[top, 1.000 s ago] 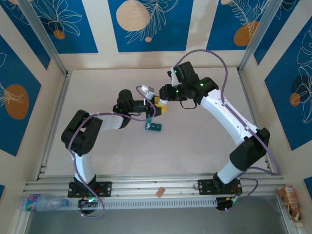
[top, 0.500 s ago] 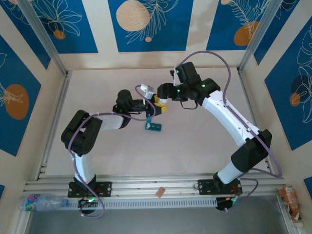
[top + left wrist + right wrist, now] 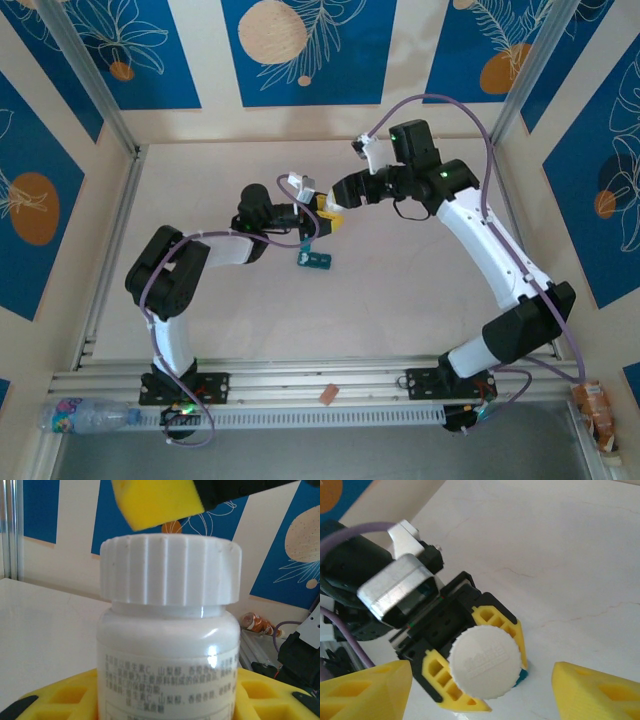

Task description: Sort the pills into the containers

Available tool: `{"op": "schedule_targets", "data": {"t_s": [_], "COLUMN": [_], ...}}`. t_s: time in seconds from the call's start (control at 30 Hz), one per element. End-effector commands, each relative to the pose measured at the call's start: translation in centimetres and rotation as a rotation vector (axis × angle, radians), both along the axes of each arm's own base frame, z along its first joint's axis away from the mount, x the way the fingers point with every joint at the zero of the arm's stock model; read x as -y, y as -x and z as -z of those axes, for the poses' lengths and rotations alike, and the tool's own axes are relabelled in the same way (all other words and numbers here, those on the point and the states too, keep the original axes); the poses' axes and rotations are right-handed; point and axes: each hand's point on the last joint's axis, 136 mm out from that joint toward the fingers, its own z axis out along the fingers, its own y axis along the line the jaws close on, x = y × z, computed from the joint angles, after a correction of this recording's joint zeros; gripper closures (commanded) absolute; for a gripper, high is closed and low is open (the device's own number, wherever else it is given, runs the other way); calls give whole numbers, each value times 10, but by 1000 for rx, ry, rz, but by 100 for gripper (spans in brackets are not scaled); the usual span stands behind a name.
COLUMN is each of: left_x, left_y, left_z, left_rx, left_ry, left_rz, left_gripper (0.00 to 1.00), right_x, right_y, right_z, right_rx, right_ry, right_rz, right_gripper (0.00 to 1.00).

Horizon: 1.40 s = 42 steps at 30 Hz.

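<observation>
Two hands meet over the middle of the pale desk [image 3: 400, 290].

1. My left hand [image 3: 322, 224] is clamped on a white plastic bottle [image 3: 167, 650] with a white ribbed screw cap [image 3: 170, 570]. Its yellow finger pads [image 3: 502, 625] press the bottle body from opposite sides, below the cap. The bottle stands upright with the cap on, and its printed label faces the left wrist camera.

2. My right hand [image 3: 482, 687] hangs directly above the bottle. Its yellow fingers [image 3: 592, 692] are spread wide apart, one on each side of the cap, and grip nothing. In the left wrist view, one of these fingers sits close above the cap.

3. The small dark teal-green plastic strip of joined square containers [image 3: 314, 260] lies on the desk just beside my left hand, on the side nearer the arm bases. Neither hand holds it. I cannot tell what its compartments contain.
</observation>
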Motion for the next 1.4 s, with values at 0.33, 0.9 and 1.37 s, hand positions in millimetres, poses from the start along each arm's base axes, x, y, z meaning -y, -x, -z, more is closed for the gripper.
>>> {"op": "schedule_targets", "data": {"t_s": [0.33,0.9,1.37], "left_x": [1,2,2], "left_y": [8,6,6], "left_z": [-28,-30,-28], "left_rx": [101,102,96], "left_ry": [48,55,58], "left_rz": [19,18,12], "left_gripper": [100,100,100], "right_x": [-7,-17,-29], "right_y": [-12,-14,-9], "right_z": [13,37,84], "right_rx": [-15,-135,-304], "right_ry": [65,66,50], "right_rz": [-101,3,514], "right_gripper": [33,66,71]}}
